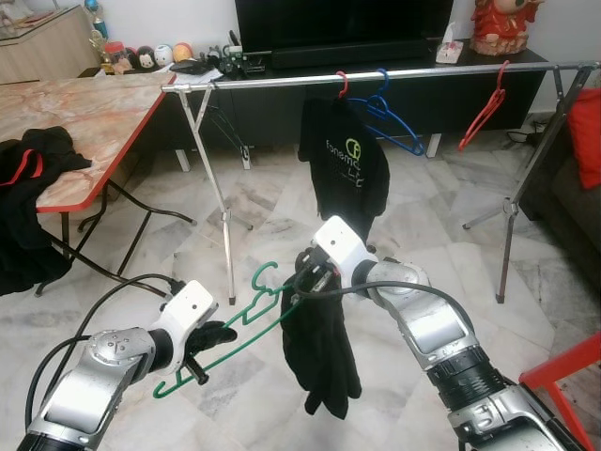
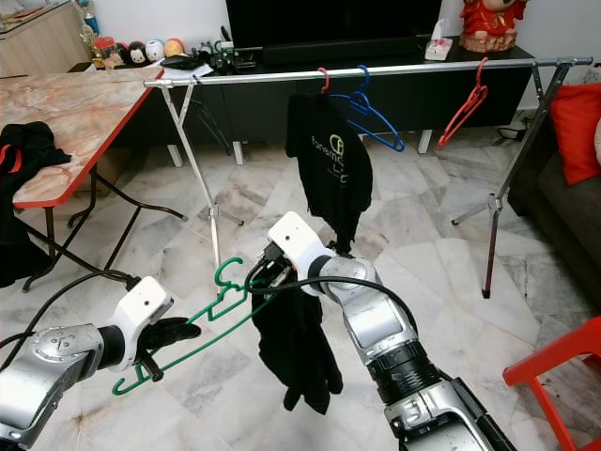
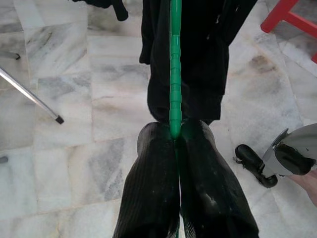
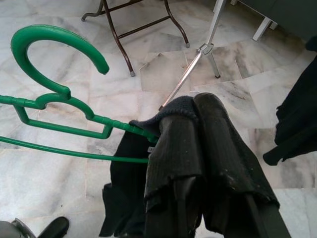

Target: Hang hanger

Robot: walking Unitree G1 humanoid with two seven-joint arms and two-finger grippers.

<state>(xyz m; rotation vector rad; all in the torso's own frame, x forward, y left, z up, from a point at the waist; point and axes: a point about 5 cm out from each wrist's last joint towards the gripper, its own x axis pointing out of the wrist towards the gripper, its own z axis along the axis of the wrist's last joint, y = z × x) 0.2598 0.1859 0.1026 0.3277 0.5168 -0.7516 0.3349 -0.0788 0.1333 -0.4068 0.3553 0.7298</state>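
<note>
The left hand (image 1: 200, 349) is closed tight on one end of the green hanger (image 1: 246, 315). The right hand (image 1: 315, 277) is closed on the black cloth (image 1: 319, 352) at the hanger's other end. The hanger is in the air, low over the floor and well below the silver rail (image 1: 376, 79). Lift both hands together, keep the hook up, and slip it over a bare bit of rail beside the black shirt (image 1: 344, 160).

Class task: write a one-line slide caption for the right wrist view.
Right gripper pinches a black garment onto the green hanger above the marble floor.
</note>
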